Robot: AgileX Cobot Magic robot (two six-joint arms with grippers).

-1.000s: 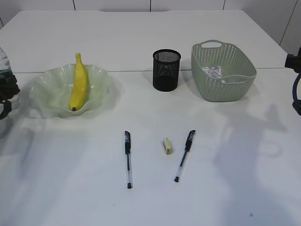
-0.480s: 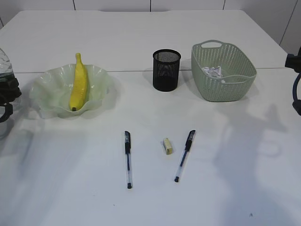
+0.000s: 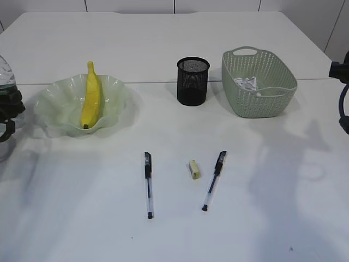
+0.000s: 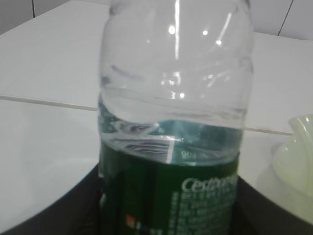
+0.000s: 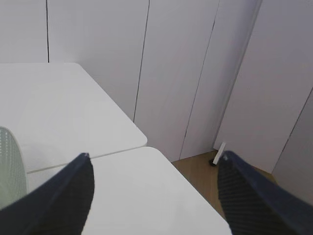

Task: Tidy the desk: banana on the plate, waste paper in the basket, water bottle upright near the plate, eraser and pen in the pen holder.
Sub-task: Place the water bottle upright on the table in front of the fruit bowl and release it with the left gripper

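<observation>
Our left end effector (image 3: 6, 117) is clamped around the water bottle (image 4: 173, 122), which stands upright at the far left table edge, just beside the plate (image 3: 57, 106). Our right end effector (image 5: 154, 188) hangs with its jaws spread wide and nothing between them, above the table's far right corner. On the plate lies the banana (image 3: 91, 98); the waste paper (image 3: 248, 83) sits inside the basket (image 3: 272, 98), with the pen holder (image 3: 192, 82) beside it. Nearer us, the eraser (image 3: 194, 168) lies between two pens (image 3: 148, 184) (image 3: 213, 180) on the white table (image 3: 272, 218) (two slabs meet at a seam). Pale wall panels and a brown floor (image 5: 205, 166) stand behind
</observation>
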